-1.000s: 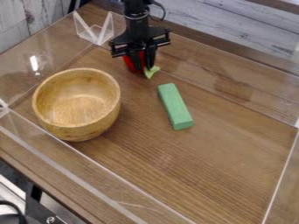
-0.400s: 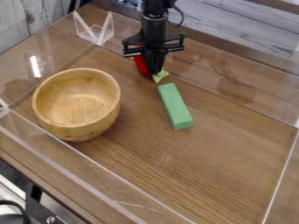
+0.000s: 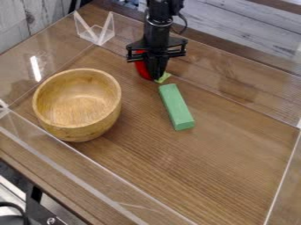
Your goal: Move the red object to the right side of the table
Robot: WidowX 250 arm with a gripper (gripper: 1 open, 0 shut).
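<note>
The pincer (image 3: 154, 70) points straight down and is closed narrowly on the red object (image 3: 143, 68). It sits low at the far middle of the bench (image 3: 223, 167), just beyond the end of the green block (image 3: 177, 106). The grasp seems done. Lifting it and carrying it to the right side are not yet done. The wooden bowl (image 3: 77, 104) stands apart on the left.

One wooden bowl (image 3: 77, 104), one long green block (image 3: 177, 106), one red object (image 3: 143, 67) and one gripper (image 3: 154, 77) are counted on one table (image 3: 223, 167).
</note>
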